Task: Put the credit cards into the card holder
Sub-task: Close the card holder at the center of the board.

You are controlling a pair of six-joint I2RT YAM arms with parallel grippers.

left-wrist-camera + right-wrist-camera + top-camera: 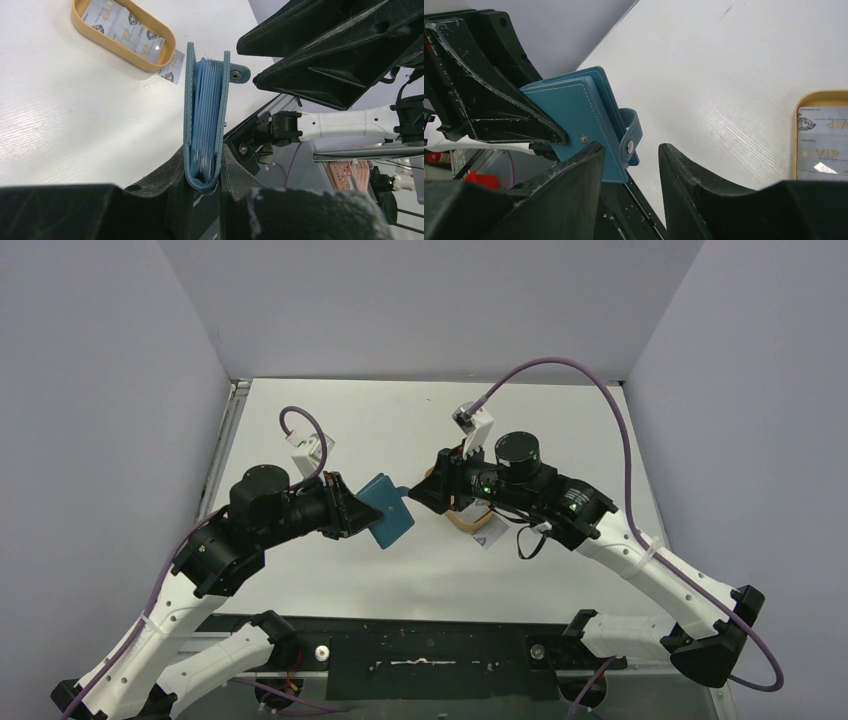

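Clamping card holder (205, 115) — left gripper (202, 157)

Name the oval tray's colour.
Orange-tan; the oval tray shows best in the left wrist view.

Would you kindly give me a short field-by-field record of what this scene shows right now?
wallet: teal, held up off the table, tab unsnapped
left hand: shut on the wallet's fold
right hand: open, one finger on either side of the tab
tray: orange, on the table, holding cards
loose card: on the table at the tray's end
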